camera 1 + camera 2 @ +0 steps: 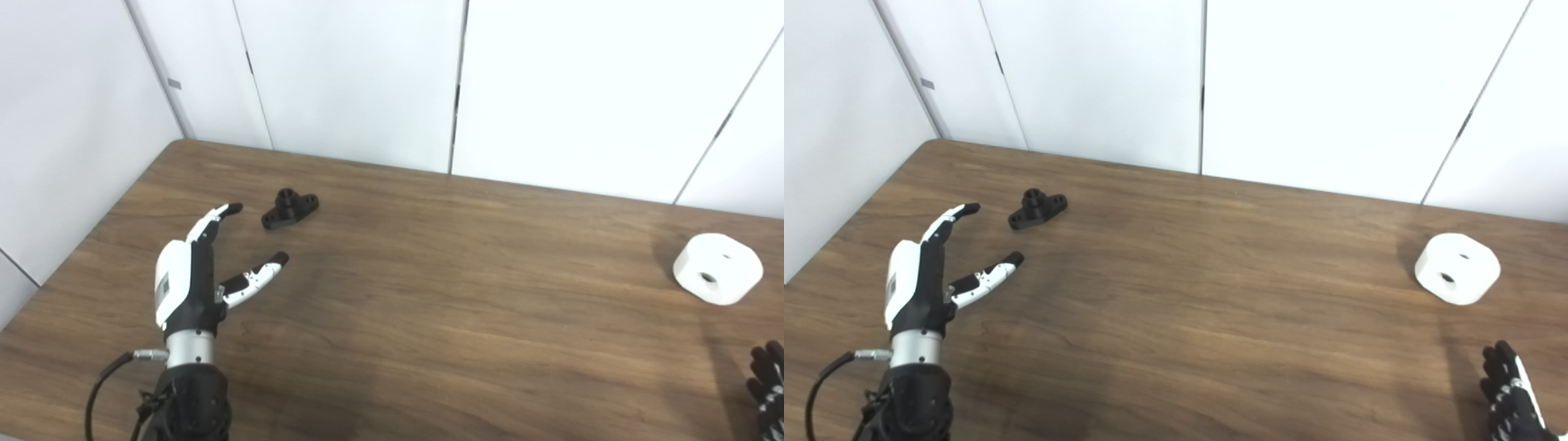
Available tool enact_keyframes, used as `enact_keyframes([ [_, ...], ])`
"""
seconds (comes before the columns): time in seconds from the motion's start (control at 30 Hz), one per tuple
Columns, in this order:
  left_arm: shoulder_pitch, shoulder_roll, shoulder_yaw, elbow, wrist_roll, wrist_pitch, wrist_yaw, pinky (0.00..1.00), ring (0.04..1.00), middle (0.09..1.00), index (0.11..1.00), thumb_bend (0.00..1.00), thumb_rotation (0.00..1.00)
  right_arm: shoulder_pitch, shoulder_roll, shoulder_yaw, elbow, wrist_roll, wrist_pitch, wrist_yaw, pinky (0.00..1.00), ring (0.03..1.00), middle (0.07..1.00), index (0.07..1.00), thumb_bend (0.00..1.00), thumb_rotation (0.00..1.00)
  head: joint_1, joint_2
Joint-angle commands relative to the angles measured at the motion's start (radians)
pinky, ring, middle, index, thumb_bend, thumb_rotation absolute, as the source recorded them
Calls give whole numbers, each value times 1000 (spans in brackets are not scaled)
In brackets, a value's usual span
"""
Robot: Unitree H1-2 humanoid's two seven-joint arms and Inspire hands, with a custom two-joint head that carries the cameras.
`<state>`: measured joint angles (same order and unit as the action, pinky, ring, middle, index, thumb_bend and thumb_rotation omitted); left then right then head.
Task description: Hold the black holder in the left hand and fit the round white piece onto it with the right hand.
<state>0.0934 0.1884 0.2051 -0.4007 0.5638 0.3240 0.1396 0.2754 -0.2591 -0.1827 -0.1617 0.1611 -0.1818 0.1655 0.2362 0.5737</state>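
Observation:
The black holder [290, 208] lies flat on the wooden table [429, 294], far left of centre. My left hand [196, 269] hovers just short of it and to its left, fingers and thumb spread, holding nothing. The round white piece [718, 268] rests on the table at the far right, with two holes visible in it. My right hand [1513, 395] shows only at the bottom right corner, well short of the white piece. Its dark fingers point upward and nothing is seen in them.
White wall panels [367, 79] stand close behind the table's far edge and along its left side. A black cable [101, 386] loops from the left wrist. A wide stretch of table separates the holder from the white piece.

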Motion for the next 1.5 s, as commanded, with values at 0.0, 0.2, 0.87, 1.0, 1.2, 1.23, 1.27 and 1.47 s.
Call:
enact_keyframes([
  [0.0, -41, 39, 5, 3, 29, 5, 0, 868, 911, 891, 815, 813, 292, 27, 20, 15, 26, -1, -4, -2, 1000, 991, 976, 986, 716, 1000, -1, 0],
  [0.2, -116, 86, 1, 98, 18, 17, -2, 842, 909, 886, 799, 811, 309, 26, 21, 17, 32, -19, -21, -4, 1000, 980, 971, 987, 685, 1000, -7, 1],
  [0.87, -339, 150, -10, 404, -74, 75, -32, 829, 911, 888, 780, 835, 318, 31, 27, 19, 35, -4, -36, 0, 1000, 986, 971, 990, 641, 1000, -19, 2],
  [1.0, -381, 167, -18, 463, -103, 80, -37, 842, 909, 880, 762, 859, 316, 32, 28, 20, 37, -2, -39, 1, 1000, 978, 969, 991, 635, 1000, -21, 2],
  [1.2, -422, 179, -37, 526, -118, 79, -28, 853, 923, 884, 732, 862, 258, 32, 25, 21, 40, -11, -43, 0, 1000, 989, 977, 994, 624, 1000, -25, 1],
  [1.23, -427, 179, -38, 532, -122, 81, -27, 855, 924, 884, 729, 860, 251, 32, 26, 21, 40, -10, -43, 0, 1000, 990, 978, 994, 617, 1000, -25, 1],
  [1.27, -432, 179, -41, 539, -124, 82, -27, 854, 923, 883, 727, 861, 244, 32, 26, 20, 40, -6, -43, 1, 1000, 989, 978, 994, 614, 1000, -25, 1],
  [1.47, -461, 203, -85, 601, -109, 78, -17, 850, 931, 881, 726, 865, 228, 35, 29, 19, 41, -3, -46, 0, 1000, 987, 975, 996, 617, 1000, -26, 2],
])
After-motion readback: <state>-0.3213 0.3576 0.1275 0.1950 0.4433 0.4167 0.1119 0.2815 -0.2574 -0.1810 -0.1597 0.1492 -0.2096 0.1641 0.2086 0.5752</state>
